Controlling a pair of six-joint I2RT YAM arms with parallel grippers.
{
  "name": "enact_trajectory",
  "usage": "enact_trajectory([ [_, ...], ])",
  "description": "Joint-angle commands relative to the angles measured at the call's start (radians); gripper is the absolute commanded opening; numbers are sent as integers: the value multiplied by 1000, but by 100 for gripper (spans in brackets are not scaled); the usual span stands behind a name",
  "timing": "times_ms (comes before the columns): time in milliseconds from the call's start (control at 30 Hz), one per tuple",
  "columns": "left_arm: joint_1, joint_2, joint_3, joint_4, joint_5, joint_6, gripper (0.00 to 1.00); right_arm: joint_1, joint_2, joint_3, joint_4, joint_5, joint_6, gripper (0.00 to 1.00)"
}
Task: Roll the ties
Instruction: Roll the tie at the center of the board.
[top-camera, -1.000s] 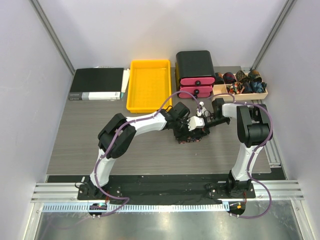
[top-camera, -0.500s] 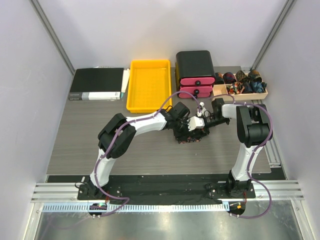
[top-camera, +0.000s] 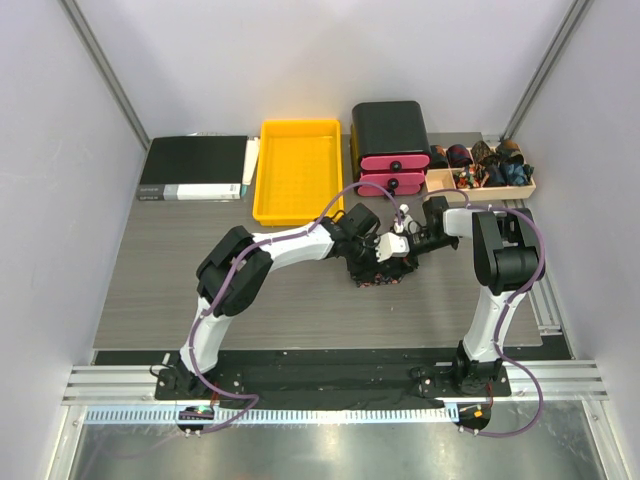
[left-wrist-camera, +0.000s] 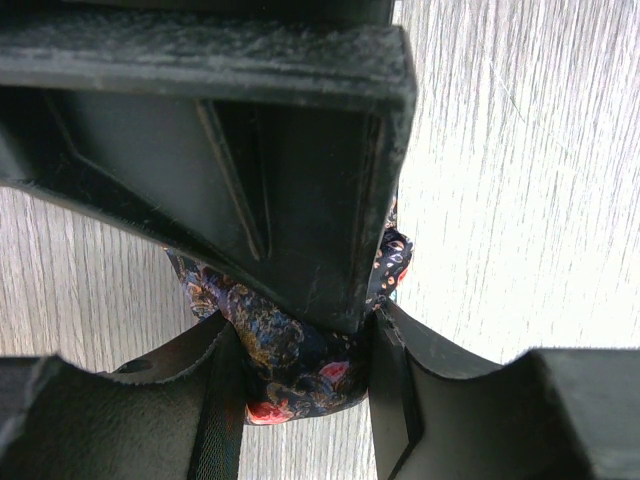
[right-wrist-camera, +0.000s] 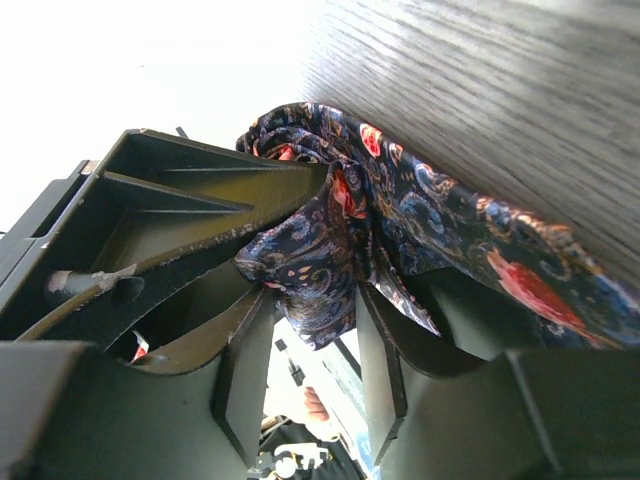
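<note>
**Half-made roll may spring loose**

Above the counter (top-camera: 200, 290) the two hands meet tip to tip. The left hand (left-wrist-camera: 300, 350) clamps the bunched tie (left-wrist-camera: 285, 375) between its fingers. The right hand (right-wrist-camera: 315, 320) straddles a fold; whether it pinches, I cannot tell. If either slackens or tugs sideways, the slippery coils could unwind beneath both.

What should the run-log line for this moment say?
step: rolling tie | left gripper: shut on tie | right gripper: tie fabric between jaws, grip unclear | tie: bunched on table, between both grippers
</note>
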Motion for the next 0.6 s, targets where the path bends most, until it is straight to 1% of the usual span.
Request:
enact_trajectory([
  [0,-14,138,-72,-190,-8,9,38,9,-40,16,149,38,33,46],
  [133,-14,138,-75,-190,-5,11,38,3,-51,13,149,44,26,50],
  [333,-12,135,-75,-189,0,8,39,-8,-37,25,160,52,34,49],
  [567,-11,135,-75,-192,0,14,39,-26,-37,38,177,44,51,51],
])
